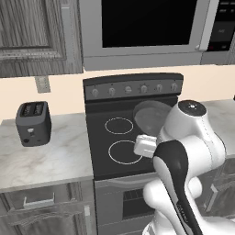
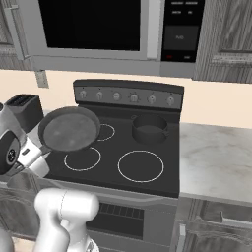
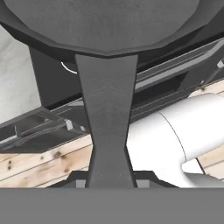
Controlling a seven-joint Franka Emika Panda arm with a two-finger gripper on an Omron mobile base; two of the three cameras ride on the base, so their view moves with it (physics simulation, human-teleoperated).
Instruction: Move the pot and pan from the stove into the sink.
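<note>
The pan, a shallow dark grey skillet, hangs tilted in the air above the left burners of the stove. My gripper is shut on its short straight handle, which runs up between the fingertips to the pan's rim. From the left base view the pan shows just behind my hand, over the black glass top. The pot, low and dark with upright walls, stands on the back right burner. The sink is out of view.
A dark toaster stands on the marble counter left of the stove. A microwave hangs over the knob panel. More marble counter lies right of the stove. Wooden floor shows below.
</note>
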